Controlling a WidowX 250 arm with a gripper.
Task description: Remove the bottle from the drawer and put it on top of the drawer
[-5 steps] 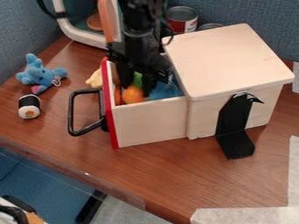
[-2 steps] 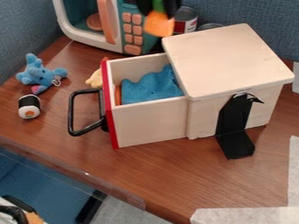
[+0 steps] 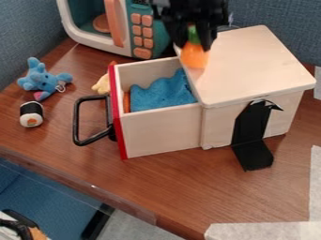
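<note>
My gripper [image 3: 198, 41] hangs at the top centre, above the left edge of the wooden box top [image 3: 241, 63]. It is shut on the orange bottle [image 3: 194, 56], whose green upper part sits between the fingers and whose orange part hangs below them. The drawer [image 3: 161, 129], pulled out to the left, has a red front edge and a black handle. Inside it lie a blue cloth-like piece [image 3: 164, 93] and a sliver of something orange by the front wall.
A toy microwave [image 3: 145, 35] stands behind the drawer. To the left are a blue plush toy [image 3: 42, 79] and a sushi toy [image 3: 31, 114]; a yellow toy [image 3: 102, 85] lies behind the handle. A black bracket [image 3: 252, 136] stands against the box's front.
The gripper has risen out of the drawer with the orange bottle, then shifted right and somewhat lower, over the box top's left edge. The blue piece in the drawer is uncovered.
</note>
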